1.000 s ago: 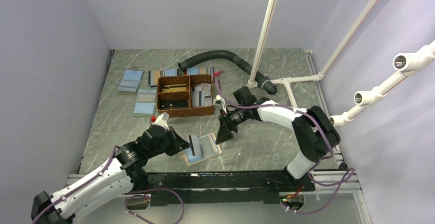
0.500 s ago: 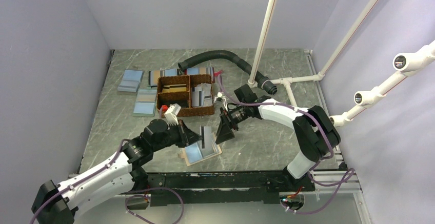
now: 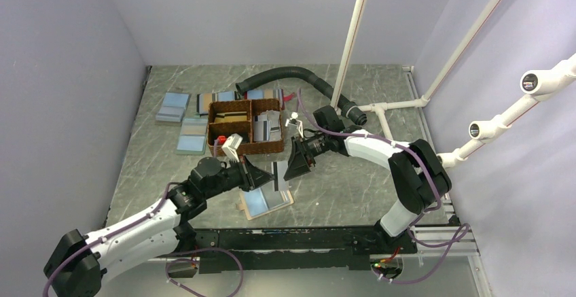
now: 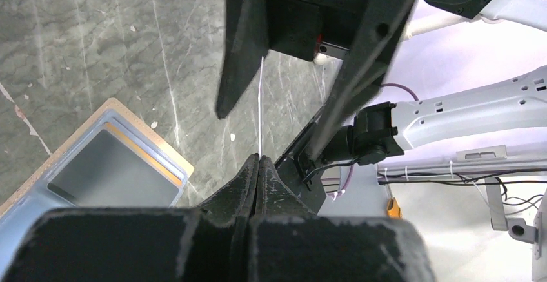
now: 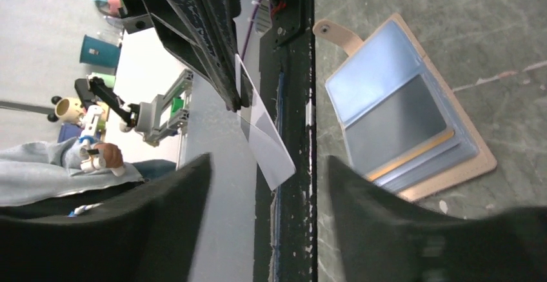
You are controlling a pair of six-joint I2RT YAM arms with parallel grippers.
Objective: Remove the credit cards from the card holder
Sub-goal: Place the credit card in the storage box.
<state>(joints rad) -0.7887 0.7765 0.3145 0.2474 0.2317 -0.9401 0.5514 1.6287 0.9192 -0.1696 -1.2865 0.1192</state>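
Grey marbled table (image 3: 353, 195), woven basket (image 3: 246, 151) at rear. Tan-rimmed card holder (image 3: 266, 203) lies open and flat near the front, pockets up. Above it, the left gripper (image 3: 263, 177), jaws pinched on a card (image 3: 279, 175), presents it between the parted jaws of the right gripper (image 3: 297, 165) — likely a handover.

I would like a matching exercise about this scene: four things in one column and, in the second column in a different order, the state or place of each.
Things:
1. card holder
2. left gripper
3. right gripper
4. basket

States or places:
a. open
b. shut on a card
c. brown, farther back on the table
d. lying open, flat on the table

Pairs: 1-d, 2-b, 3-a, 4-c
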